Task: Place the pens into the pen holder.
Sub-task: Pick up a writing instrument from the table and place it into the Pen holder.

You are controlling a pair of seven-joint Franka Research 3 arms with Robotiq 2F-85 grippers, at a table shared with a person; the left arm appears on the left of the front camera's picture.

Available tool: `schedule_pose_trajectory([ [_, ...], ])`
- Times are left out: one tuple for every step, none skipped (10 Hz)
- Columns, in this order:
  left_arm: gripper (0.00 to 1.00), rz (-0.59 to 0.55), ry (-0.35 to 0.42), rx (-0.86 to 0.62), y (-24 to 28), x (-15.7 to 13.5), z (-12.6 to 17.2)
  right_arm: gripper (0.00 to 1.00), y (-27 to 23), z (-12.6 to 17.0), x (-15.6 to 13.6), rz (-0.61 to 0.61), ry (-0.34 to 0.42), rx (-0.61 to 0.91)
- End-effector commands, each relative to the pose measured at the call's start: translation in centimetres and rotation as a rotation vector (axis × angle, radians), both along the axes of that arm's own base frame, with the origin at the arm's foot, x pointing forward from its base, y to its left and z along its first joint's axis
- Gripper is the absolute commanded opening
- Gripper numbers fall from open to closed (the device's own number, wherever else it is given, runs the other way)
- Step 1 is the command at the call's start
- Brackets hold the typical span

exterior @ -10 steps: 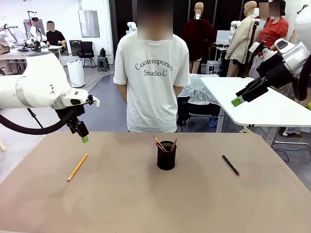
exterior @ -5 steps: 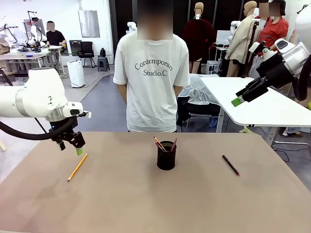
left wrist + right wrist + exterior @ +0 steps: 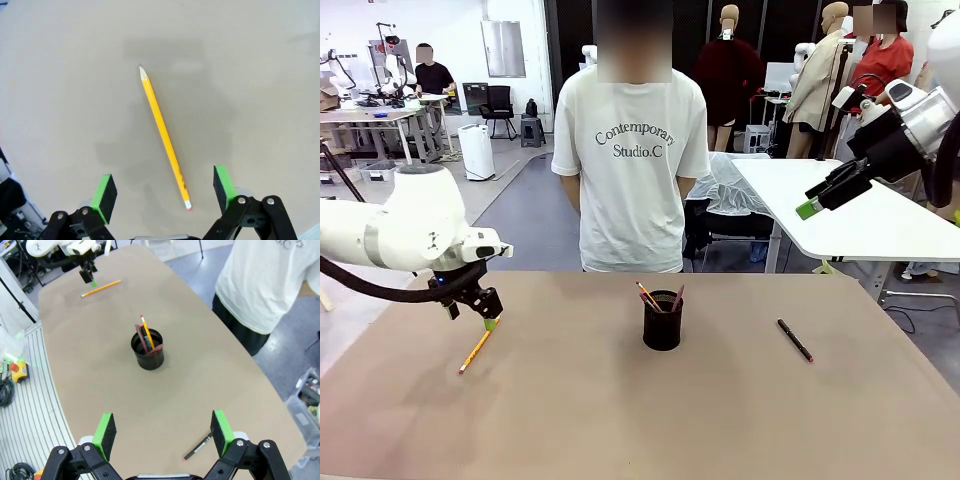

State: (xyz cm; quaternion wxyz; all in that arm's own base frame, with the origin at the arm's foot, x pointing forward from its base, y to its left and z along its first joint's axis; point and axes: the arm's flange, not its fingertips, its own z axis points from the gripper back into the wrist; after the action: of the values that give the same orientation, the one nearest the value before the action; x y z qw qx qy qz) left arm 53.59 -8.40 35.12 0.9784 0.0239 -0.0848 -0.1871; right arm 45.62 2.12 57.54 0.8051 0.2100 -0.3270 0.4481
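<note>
Your L gripper (image 3: 488, 318) (image 3: 164, 189) hangs low over the eraser half of the yellow-orange wooden pencil (image 3: 478, 350) (image 3: 162, 135), on the left side of the tan table (image 3: 620, 430). Its pads are spread wide w/ nothing pinched. The wrist view puts the eraser tip betw. the green pads, nearer one of them, w/ the shaft running diagonally away from the jaws.

Risks, as I judge them:
- Clench just the eraser end and the long free length may droop or swing on the lift.
- The shaft isn't square to the pads, so closing could spin or roll it out instead of pinching it.
- Drop too low and the pads scrape the tabletop.
- Suggest shifting toward mid-shaft and turning the wrist first.

Around: the small black wire-mesh cylindrical pen holder (image 3: 662, 325) (image 3: 148, 352) stands mid-table, well apart to the right of the pencil. A few sticks (image 3: 145, 335), one yellow and some reddish-brown, lean inside. They narrow the opening, and a bump could tip the cup.

The slim black pen w/ red tip (image 3: 795, 340) (image 3: 198, 446) lies flat on the right, not yet picked up. The R gripper (image 3: 808, 208) (image 3: 162, 427) is raised high on the right, pads apart and empty.

A person in a white T-shirt (image 3: 635, 150) stands at the far edge behind the holder, arms tucked behind. The path from pencil to holder looks free.
</note>
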Motion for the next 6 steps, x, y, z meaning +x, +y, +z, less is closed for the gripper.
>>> schedule_pose_trajectory([
  [1.00, 0.024, -0.014, 0.050, -1.4, 1.4, -0.8, 1.00, 0.0, 0.1, 0.0, 0.003, -0.001, 0.004],
  [1.00, 0.029, -0.011, 0.040, -1.6, 2.0, -0.9, 1.00, 0.0, 0.1, 0.0, 0.003, -0.001, 0.004],
  [1.00, 0.028, 0.009, 0.017, -1.2, 2.4, -0.7, 1.00, 0.0, 0.1, 0.0, 0.003, -0.001, 0.004],
  [1.00, 0.005, -0.009, 0.026, -1.3, 1.1, -1.0, 1.00, 0.0, 0.1, 0.0, 0.003, -0.001, 0.004],
  [1.00, 0.005, -0.009, 0.026, -1.3, 1.1, -1.0, 1.00, 0.0, 0.1, 0.0, 0.003, -0.001, 0.004],
  [1.00, 0.005, -0.009, 0.026, -1.3, 1.1, -1.0, 1.00, 0.0, 0.1, 0.0, 0.003, -0.001, 0.004],
])
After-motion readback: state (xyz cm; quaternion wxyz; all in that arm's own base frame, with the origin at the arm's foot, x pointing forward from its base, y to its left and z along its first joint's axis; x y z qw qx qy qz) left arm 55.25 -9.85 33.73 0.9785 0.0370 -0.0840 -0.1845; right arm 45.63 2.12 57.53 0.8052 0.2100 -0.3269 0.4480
